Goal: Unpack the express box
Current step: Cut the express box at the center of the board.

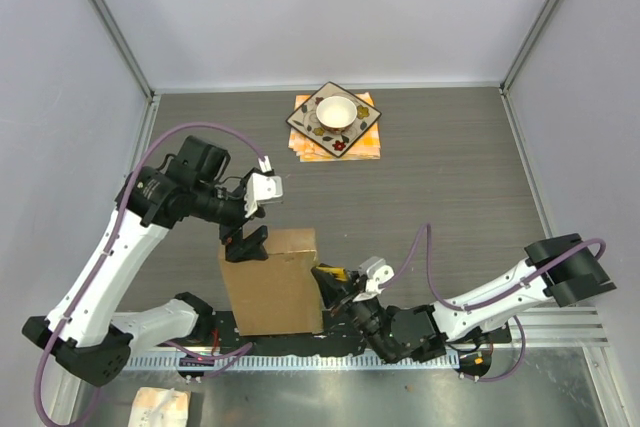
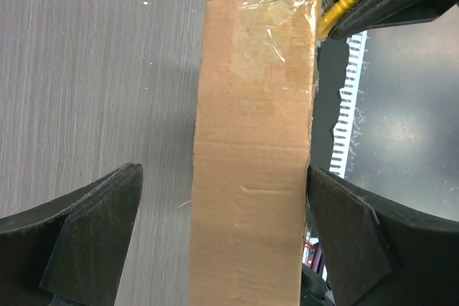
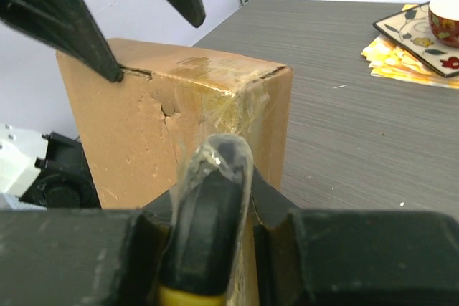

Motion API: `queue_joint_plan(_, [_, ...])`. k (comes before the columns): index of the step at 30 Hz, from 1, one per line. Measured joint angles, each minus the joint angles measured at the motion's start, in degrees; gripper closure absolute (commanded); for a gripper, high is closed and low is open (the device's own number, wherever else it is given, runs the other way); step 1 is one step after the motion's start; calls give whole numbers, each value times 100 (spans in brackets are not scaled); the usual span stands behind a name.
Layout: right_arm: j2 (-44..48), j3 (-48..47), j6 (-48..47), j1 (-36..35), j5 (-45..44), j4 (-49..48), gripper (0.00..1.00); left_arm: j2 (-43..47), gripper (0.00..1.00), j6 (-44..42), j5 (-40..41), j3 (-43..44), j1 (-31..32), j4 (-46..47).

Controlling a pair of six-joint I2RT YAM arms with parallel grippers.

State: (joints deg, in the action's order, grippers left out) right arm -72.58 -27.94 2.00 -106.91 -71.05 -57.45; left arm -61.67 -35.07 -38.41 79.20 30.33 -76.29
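Grey woodgrain table [image 1: 450, 177], item: express box [image 1: 272, 282], upright on edge, narrow taped top running lengthwise between the spread fingers of my left gripper [image 2: 224, 177]. My right gripper [image 3: 211, 231], clamped on black-and-yellow tool [image 3: 208, 177], sits at the corner just ahead.

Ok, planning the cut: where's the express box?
In the top view the express box stands at the near edge, left of centre, straddled by the left gripper, with the right gripper holding a yellow tool at its right side.
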Motion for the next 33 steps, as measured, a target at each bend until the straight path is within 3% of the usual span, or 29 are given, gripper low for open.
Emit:
queue_joint_plan(7, [321, 7, -339, -81, 323, 627, 99, -199, 0, -136, -7, 127, 103, -133])
queue_joint_plan(18, [240, -50, -815, -179, 356, 599, 99, -363, 0, -133, -229, -205, 658, -133])
queue_joint_plan(20, [243, -61, -907, -190, 367, 621, 99, -363, 13, -157, -179, -304, 780, -131])
queue_joint_plan(23, [247, -81, -1023, -214, 385, 660, 99, -402, 64, -214, -74, -444, 946, -127])
queue_joint_plan(24, [251, -90, -1071, -249, 378, 684, 99, -428, 92, -219, 0, -481, 981, -90])
queue_joint_plan(26, [275, -109, -1161, -295, 372, 745, 99, -474, 100, -149, 94, -474, 1005, -28])
queue_joint_plan(33, [372, -116, -1513, -372, 402, 763, 99, -437, 94, -114, 249, -442, 1158, -22])
